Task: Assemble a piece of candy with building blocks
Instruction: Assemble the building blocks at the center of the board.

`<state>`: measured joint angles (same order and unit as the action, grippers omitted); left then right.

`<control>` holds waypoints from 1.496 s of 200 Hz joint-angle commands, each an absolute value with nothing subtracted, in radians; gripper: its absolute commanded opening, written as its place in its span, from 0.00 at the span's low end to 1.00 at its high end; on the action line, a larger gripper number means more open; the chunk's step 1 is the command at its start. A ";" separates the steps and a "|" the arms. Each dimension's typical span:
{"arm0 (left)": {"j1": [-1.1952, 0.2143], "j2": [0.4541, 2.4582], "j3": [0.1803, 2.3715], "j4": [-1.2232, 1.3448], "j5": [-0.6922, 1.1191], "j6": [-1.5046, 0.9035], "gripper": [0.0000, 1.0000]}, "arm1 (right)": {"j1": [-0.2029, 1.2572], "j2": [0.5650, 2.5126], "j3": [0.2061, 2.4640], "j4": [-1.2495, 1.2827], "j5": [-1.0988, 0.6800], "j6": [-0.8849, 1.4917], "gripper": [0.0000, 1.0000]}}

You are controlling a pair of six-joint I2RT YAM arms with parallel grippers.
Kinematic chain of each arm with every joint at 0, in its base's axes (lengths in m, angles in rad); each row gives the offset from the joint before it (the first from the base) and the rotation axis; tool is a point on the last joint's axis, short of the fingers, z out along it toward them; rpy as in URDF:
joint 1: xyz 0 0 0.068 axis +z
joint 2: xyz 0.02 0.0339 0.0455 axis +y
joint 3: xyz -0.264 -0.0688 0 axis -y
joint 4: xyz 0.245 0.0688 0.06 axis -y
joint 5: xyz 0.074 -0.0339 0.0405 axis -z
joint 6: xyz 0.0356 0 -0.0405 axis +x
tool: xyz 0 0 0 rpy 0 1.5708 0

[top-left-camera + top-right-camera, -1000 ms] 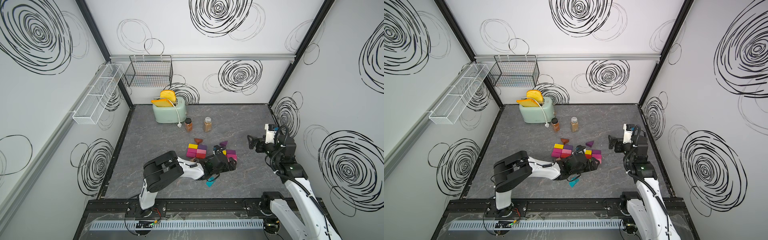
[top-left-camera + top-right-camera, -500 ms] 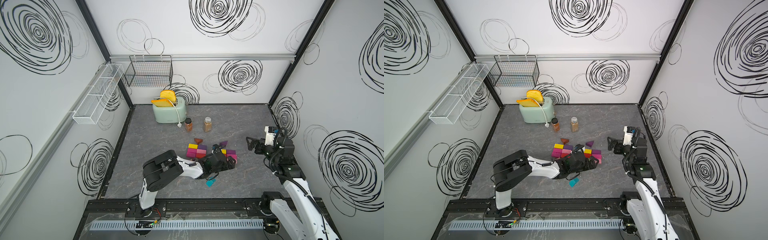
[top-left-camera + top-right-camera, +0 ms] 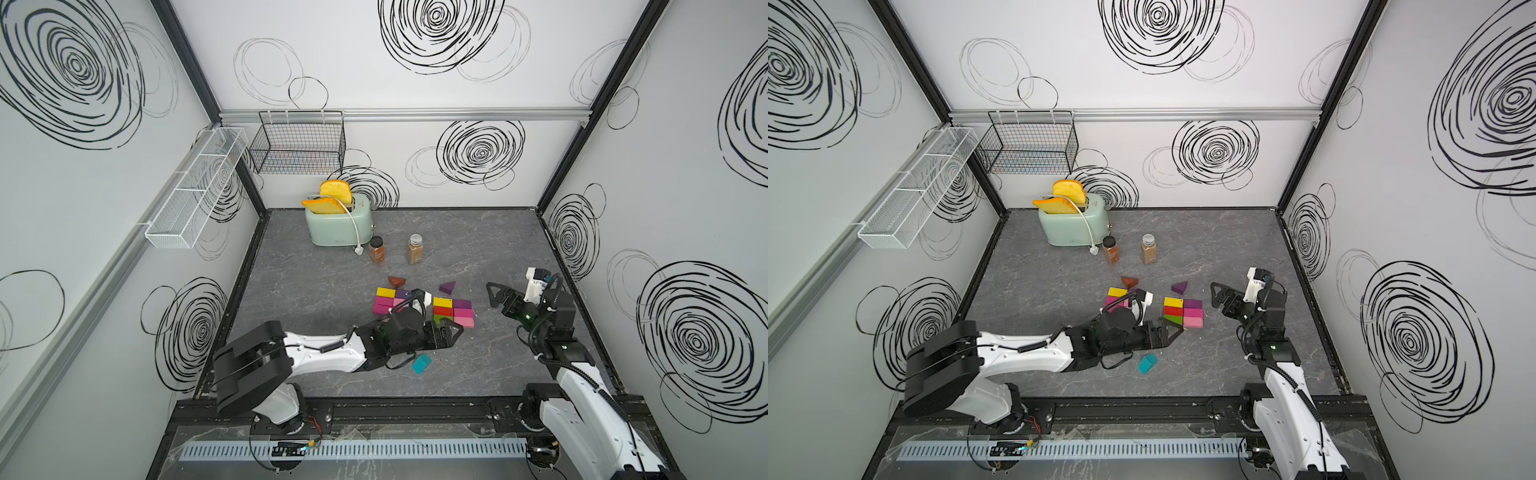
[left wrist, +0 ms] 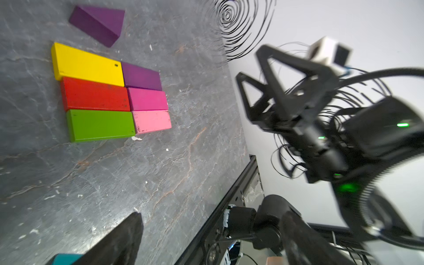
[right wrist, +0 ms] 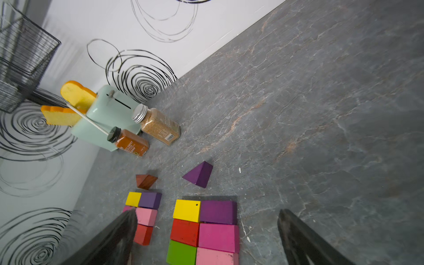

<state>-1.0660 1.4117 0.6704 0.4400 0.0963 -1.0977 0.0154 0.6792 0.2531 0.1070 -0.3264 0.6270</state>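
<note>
Six building blocks lie packed in a rectangle [image 3: 453, 311]: yellow [image 4: 87, 65], red [image 4: 95, 94] and green [image 4: 99, 124] bricks beside purple, magenta and pink ones. A second cluster [image 3: 386, 300] of yellow, purple, pink and red bricks sits to its left, partly hidden by my left arm. A brown wedge [image 3: 397, 281] and a purple wedge [image 3: 447, 287] lie behind the clusters. A teal wedge [image 3: 421, 364] lies in front. My left gripper [image 3: 454, 332] hangs open and empty by the rectangle's near edge. My right gripper [image 3: 493, 296] is open and empty, raised to the rectangle's right.
Two spice jars [image 3: 377, 249] [image 3: 415, 249] stand behind the blocks. A mint toaster [image 3: 338, 224] holding bread sits at the back left, its cord trailing towards the jars. Wire baskets [image 3: 299, 143] hang on the walls. A black rail [image 3: 374, 409] borders the front edge.
My right gripper has drifted a little to the left, towards the blocks. My left gripper has drawn back slightly. No block has moved.
</note>
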 commanded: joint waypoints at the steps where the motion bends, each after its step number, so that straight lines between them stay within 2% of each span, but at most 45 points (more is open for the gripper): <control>1: -1.024 1.284 0.637 0.366 0.124 -1.007 0.98 | 0.011 0.680 0.141 0.351 -0.329 0.817 0.99; 45: -0.926 1.119 0.593 0.303 0.170 -0.969 0.98 | 0.016 0.801 0.053 0.566 -0.275 0.886 0.99; 80: -0.899 1.096 0.586 0.322 0.193 -0.973 0.98 | 0.023 0.992 0.038 0.758 -0.278 0.938 0.99; 118: -0.884 1.079 0.579 0.330 0.198 -0.977 0.98 | 0.077 1.104 0.014 0.903 -0.201 1.008 0.99; 180: -0.861 1.069 0.574 0.344 0.204 -0.992 0.98 | 0.193 1.288 0.059 0.986 -0.094 1.064 0.99; 209: -0.847 1.060 0.575 0.336 0.212 -0.994 0.98 | 0.268 1.316 0.087 0.950 -0.002 1.071 0.99; 299: -0.838 1.036 0.573 0.328 0.204 -0.999 0.98 | 0.355 1.407 0.104 1.004 0.076 1.132 0.99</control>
